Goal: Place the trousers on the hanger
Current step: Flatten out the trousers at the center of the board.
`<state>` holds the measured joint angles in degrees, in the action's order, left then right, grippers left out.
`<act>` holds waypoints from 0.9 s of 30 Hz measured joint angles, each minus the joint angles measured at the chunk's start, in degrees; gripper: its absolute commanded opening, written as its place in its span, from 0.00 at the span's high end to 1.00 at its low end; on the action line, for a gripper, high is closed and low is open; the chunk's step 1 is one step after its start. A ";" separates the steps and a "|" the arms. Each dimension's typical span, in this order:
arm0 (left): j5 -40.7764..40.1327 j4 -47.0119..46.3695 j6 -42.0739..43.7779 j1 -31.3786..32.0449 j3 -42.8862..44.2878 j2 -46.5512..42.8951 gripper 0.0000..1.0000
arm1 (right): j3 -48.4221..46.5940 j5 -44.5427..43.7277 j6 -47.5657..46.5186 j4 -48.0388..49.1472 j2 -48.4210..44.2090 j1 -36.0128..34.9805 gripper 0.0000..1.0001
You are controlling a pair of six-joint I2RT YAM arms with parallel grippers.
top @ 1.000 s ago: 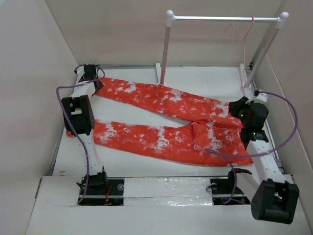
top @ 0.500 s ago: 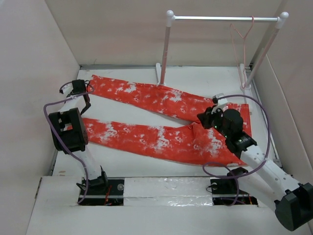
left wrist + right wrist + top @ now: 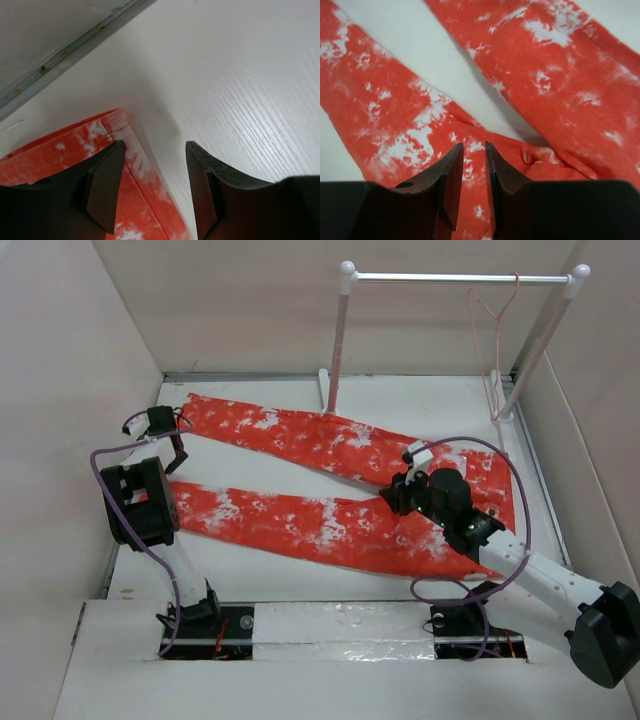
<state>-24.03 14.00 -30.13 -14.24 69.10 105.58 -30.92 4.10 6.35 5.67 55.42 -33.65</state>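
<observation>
Trousers (image 3: 300,520) flat on table (image 3: 400,405), legs toward 9 o'clock. Hanger (image 3: 497,317) on rail (image 3: 450,278) at 1 o'clock, well apart. Left hand (image 3: 155,147) open over hem corner: risks pinching edge only, slipping. Right hand (image 3: 473,146) nearly closed, empty, above crotch: risks shoving, bunching cloth.

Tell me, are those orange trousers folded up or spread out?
Spread out. The trousers lie flat on the table, both legs stretched full length and apart, with no fold across them.
</observation>
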 measured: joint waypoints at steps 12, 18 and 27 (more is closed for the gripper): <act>-1.05 -1.36 -0.72 0.11 1.95 5.07 1.00 | 0.00 -2.64 -0.15 0.96 1.55 -0.37 0.70; -0.90 0.13 -0.66 0.31 0.90 1.31 1.00 | 0.02 -2.67 -0.15 1.16 0.17 0.35 0.70; -0.13 -0.70 0.55 0.26 -7.89 -29.07 1.00 | 1.84 -2.64 -0.13 1.09 -5.29 1.46 0.70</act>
<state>-24.16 13.30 -29.58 -13.98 61.21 76.51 -29.08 1.45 6.22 6.76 50.13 -32.18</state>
